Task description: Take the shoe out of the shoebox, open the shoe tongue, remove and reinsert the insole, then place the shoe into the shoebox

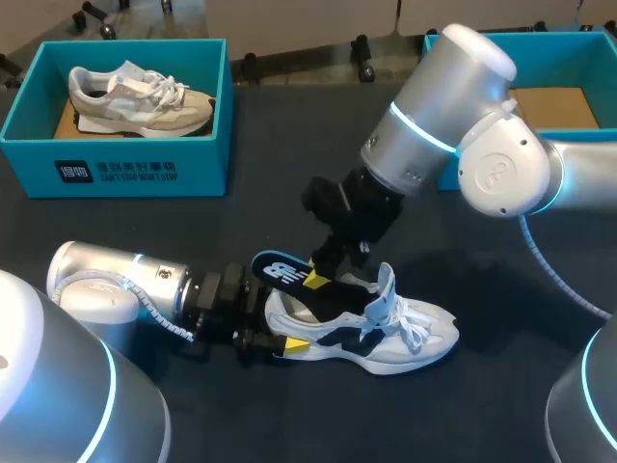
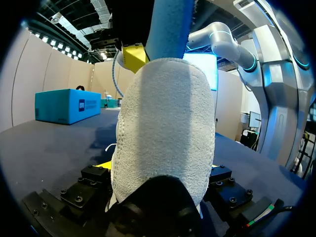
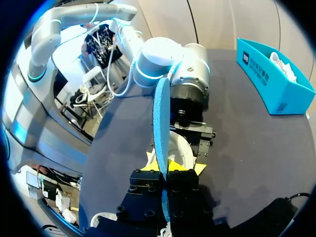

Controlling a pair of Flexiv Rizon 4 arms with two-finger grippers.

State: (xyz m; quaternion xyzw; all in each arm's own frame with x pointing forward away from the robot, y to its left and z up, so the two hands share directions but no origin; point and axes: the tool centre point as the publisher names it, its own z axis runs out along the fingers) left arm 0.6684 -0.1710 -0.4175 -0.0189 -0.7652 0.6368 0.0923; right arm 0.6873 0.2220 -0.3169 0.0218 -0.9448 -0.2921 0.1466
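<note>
Shoe [image 1: 386, 333] out on table [image 1: 241, 222], well apart from shoebox [image 1: 569, 39]; left gripper [image 1: 275, 318] clamps its heel, right gripper [image 1: 323, 275] pinches insole [image 1: 286, 271] partly out; removing or reinserting unclear, boxing remains

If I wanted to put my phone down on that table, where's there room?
Bare tabletop lies between the left shoebox and the right arm, and again along the near edge in front of the sneaker. The middle is crowded: jaws of the left arm grip the sneaker's heel; the right arm's hold the blue insole.
</note>
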